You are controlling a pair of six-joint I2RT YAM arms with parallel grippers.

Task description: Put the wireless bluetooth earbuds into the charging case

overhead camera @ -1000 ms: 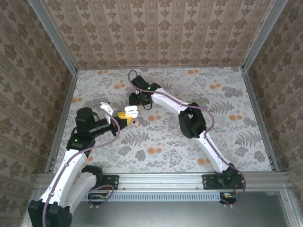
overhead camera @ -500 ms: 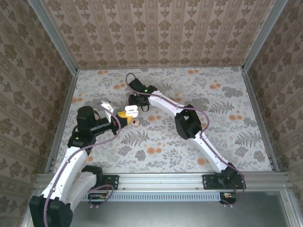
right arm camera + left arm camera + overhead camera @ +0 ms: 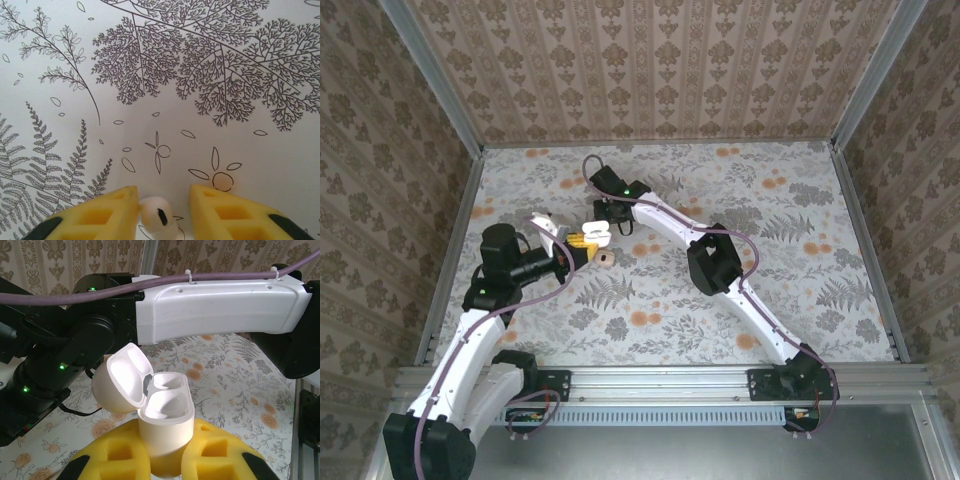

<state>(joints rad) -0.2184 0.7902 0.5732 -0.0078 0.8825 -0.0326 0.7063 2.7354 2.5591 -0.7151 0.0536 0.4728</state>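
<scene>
Right arm [image 3: 670, 215] edged left; right claw [image 3: 162, 197] jaws apart around earbud [image 3: 156, 217], centre before closing. Left claw [image 3: 165, 455] clamps open charging case [image 3: 165, 415].

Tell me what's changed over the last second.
The right arm's elbow slid left and toward the near edge, carrying the right gripper slightly left. It straddles an earbud, jaws open. The left gripper, the open charging case it clamps and the tan ring stayed put.

High rear overview; close wrist views, left seemingly level, right facing tabletop [image 3: 210, 60]
</scene>
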